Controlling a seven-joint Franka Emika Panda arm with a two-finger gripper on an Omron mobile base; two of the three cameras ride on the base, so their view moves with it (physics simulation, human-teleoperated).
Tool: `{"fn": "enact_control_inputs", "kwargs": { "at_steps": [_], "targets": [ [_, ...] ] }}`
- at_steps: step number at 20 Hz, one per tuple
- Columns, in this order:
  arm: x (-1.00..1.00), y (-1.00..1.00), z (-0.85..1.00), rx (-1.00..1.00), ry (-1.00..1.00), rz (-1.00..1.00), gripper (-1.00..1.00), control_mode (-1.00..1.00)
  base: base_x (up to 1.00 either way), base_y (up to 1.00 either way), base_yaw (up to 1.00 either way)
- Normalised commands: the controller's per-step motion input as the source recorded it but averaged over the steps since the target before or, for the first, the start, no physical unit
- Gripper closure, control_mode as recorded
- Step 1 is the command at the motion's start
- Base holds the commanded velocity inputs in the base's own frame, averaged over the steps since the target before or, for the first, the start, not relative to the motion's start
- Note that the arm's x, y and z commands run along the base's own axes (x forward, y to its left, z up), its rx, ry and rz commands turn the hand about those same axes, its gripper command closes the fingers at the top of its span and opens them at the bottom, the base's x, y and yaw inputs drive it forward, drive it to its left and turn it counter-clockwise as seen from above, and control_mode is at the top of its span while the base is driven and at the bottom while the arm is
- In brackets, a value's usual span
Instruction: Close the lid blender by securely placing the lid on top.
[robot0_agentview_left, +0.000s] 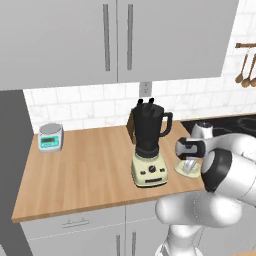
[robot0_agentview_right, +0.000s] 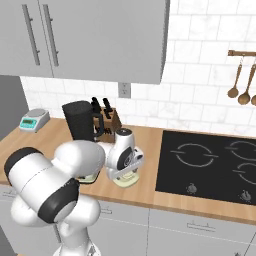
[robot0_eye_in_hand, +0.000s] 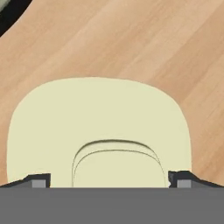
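The lid (robot0_eye_in_hand: 98, 127) is a pale cream-yellow disc, smooth and matte, with a raised round knob at its centre; in the hand view it looks broad and soft-edged (the camera sits very close above it). It lies flat on the wooden counter (robot0_agentview_left: 85, 160), just beside the blender (robot0_agentview_left: 149, 145) on the side toward the black cooktop (robot0_agentview_right: 210, 165). In the left base view a good part of it shows under the hand.

The gripper (robot0_eye_in_hand: 109, 180) is down over the lid, with one dark fingertip at each side of the knob. The jaws stand apart, wider than the knob, and no contact with it is visible.

The blender stands upright near the counter's front edge: a dark tapered jar with a side handle on a cream base with a dial and buttons. Its top is uncovered. A teal-and-grey scale (robot0_agentview_left: 51, 137) sits well apart at the far left, and a knife block (robot0_agentview_right: 111, 118) stands behind the jar.
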Motion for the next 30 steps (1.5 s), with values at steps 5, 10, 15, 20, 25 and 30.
{"fn": "enact_control_inputs", "kwargs": {
  "at_steps": [5, 10, 15, 20, 25, 30],
  "targets": [
    [-0.03, 0.05, -0.52, 0.0, 0.01, 0.0, 1.0, -1.0, 0.0, 0.0, 0.0],
    [-0.01, 0.11, -0.12, 0.0, 0.0, 0.03, 1.0, -1.0, 0.0, 0.0, 0.0],
    [-0.5, -0.05, 0.47, 0.01, -0.04, 0.02, 1.0, -1.0, 0.0, 0.0, 0.0],
    [-0.69, -0.05, 1.0, 0.0, -0.1, 0.03, 1.0, -1.0, 0.0, 0.0, 0.0],
    [-0.55, 0.06, 1.0, 0.0, -0.09, 0.05, 1.0, -1.0, 0.0, 0.0, 0.0],
    [-0.37, 0.2, 1.0, 0.0, -0.17, 0.09, 1.0, -1.0, 0.0, 0.0, 0.0]
  ]
}}
